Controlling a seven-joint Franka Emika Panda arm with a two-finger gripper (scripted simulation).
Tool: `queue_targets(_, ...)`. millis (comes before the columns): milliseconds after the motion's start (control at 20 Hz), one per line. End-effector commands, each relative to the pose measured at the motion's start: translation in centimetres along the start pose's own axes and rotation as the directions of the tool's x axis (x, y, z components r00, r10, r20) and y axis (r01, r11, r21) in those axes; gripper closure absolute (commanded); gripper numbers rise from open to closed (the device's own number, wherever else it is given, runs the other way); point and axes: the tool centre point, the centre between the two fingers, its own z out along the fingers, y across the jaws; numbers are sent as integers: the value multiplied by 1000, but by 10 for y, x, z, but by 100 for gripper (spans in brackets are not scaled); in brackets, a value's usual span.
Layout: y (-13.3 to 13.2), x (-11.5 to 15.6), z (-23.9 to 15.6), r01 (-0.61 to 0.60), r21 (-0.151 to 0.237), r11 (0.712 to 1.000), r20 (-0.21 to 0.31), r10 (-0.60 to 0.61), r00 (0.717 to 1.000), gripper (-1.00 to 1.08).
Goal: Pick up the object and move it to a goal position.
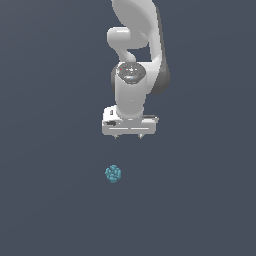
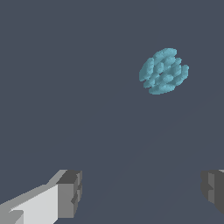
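The exterior view shows a white Panda arm [image 1: 135, 55] entering from the top centre of the frame and reaching downward. Its gripper [image 1: 129, 136] sits just above the frame's centre, pointing down, with two short fingertips [image 1: 116, 135] showing below the white gripper body. Nothing lies between the fingertips.

The object [image 1: 113, 173] is a small teal-blue, bumpy, roundish lump resembling a berry cluster. In the exterior view it lies below the gripper in the frame and slightly toward the exterior view's left, a little below the frame's centre. It is clearly apart from the gripper, with open dark surface [image 1: 50, 200] between the two. It is much smaller than the gripper body.

In the wrist view, the object [image 2: 164, 71] appears in the upper right part of the frame. Its surface is made up of many small rounded bumps. The two fingers [image 2: 70, 194] appear at the lower left and lower right edges of that frame, spread widely, with only bare surface [image 2: 65, 87] between them. The object does not lie between the fingers and touches neither.

Gripper state: jaws wide apart, holding nothing. Object state: resting free on the plain dark grey-blue surface, not grasped.
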Motion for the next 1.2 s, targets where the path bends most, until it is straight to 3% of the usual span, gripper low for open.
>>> queue_targets(0,0,0,0,0,0,1000,0,0,1000,-92)
queue_targets(500,-26,4,-15,71,2,997,-19,-71,997,-92)
queue_targets(1150,-20,13,-10,110,1,994,-19,-109,994,-92)
